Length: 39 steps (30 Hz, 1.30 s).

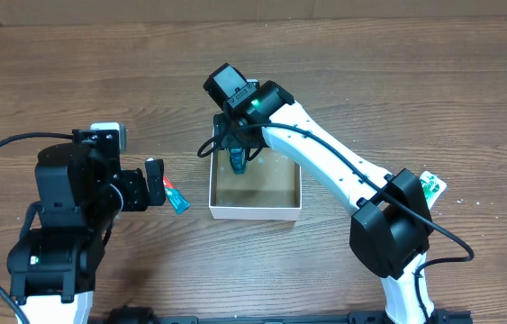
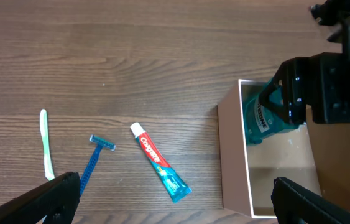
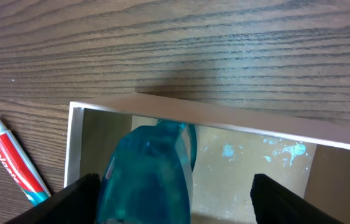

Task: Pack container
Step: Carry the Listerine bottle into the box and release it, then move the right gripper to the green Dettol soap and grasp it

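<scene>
Left hand (image 1: pixel 156 183) hangs wide and empty at nine o'clock on the counter (image 1: pixel 55 81), toothpaste tube (image 2: pixel 160 162), razor (image 2: pixel 94 163) and toothbrush (image 2: pixel 46 144) below it. Right hand (image 1: pixel 236 155), releasing a teal bottle (image 2: pixel 263 118), sits over the container (image 1: pixel 255 211) at centre, directly above its twelve o'clock wall, bottle pointing down.

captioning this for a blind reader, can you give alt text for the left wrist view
The right end effector releases a teal bottle inside the white-walled container on a wooden table. To its left lie a Colgate toothpaste tube, a blue razor and a pale green toothbrush.
</scene>
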{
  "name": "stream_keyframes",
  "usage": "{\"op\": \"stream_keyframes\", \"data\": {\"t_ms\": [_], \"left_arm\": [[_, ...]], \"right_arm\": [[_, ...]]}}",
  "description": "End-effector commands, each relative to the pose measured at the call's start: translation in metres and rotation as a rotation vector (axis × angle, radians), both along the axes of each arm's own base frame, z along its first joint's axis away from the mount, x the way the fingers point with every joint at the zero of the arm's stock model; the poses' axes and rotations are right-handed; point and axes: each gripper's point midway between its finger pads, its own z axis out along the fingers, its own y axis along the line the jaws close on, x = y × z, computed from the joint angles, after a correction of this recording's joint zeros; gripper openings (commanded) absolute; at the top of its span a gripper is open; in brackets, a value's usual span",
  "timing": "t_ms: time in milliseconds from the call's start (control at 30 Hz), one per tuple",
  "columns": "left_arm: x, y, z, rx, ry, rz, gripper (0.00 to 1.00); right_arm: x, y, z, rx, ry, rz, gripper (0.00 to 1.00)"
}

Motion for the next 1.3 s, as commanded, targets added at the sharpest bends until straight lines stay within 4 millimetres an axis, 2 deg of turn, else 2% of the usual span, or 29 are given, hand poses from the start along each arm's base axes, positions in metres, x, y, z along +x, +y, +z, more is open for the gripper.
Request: {"op": "stream_keyframes", "data": {"t_ms": [0, 100, 200, 267, 333, 367, 433, 467, 600, 700, 800, 900, 1067, 1167, 1267], "left_arm": [[0.006, -0.005, 0.005, -0.02, -0.001, -0.012, 1.0], [0.007, -0.005, 0.005, -0.019, -0.002, -0.012, 1.0], [0.008, -0.004, 0.006, -0.017, -0.01, -0.009, 1.0], [0.008, -0.004, 0.007, -0.017, -0.011, -0.009, 1.0], [0.008, -0.004, 0.007, -0.017, -0.013, -0.009, 1.0], [0.008, -0.004, 0.007, -0.017, -0.013, -0.009, 1.0], [0.008, -0.004, 0.007, -0.017, -0.012, -0.009, 1.0], [0.008, -0.004, 0.007, -0.017, -0.012, -0.009, 1.0], [0.008, -0.004, 0.007, -0.017, -0.012, -0.009, 1.0], [0.008, -0.004, 0.007, -0.016, -0.012, -0.009, 1.0], [0.008, -0.004, 0.007, -0.017, -0.012, -0.009, 1.0], [0.009, -0.004, 0.007, -0.017, -0.014, -0.009, 1.0], [0.009, -0.004, 0.007, -0.017, -0.014, -0.01, 1.0], [0.009, -0.004, 0.007, -0.018, -0.014, -0.01, 1.0], [0.009, -0.004, 0.007, -0.017, -0.015, -0.01, 1.0]], "right_arm": [[0.003, 0.005, 0.032, 0.034, -0.066, 0.031, 0.8], [0.002, 0.003, 0.06, 0.059, -0.118, 0.065, 0.81], [0.002, 0.003, 0.118, 0.115, -0.236, 0.13, 0.84], [-0.003, -0.001, 0.162, 0.146, -0.323, 0.178, 1.0], [-0.013, -0.01, 0.202, 0.165, -0.398, 0.218, 1.0], [-0.015, -0.02, 0.219, 0.172, -0.436, 0.206, 1.0], [-0.016, -0.045, 0.237, 0.16, -0.47, 0.155, 1.0], [-0.013, -0.076, 0.243, 0.143, -0.468, 0.03, 1.0], [-0.01, -0.178, 0.236, 0.074, -0.375, -0.268, 1.0], [-0.023, -0.23, 0.228, 0.023, -0.296, -0.384, 1.0], [-0.045, -0.264, 0.224, -0.004, -0.231, -0.479, 1.0], [-0.07, -0.287, 0.216, -0.016, -0.185, -0.564, 1.0], [-0.111, -0.314, 0.185, 0.039, -0.164, -0.678, 1.0], [-0.122, -0.351, 0.144, 0.051, -0.127, -0.807, 1.0], [-0.113, -0.384, 0.096, 0.053, -0.046, -0.85, 1.0]]}}
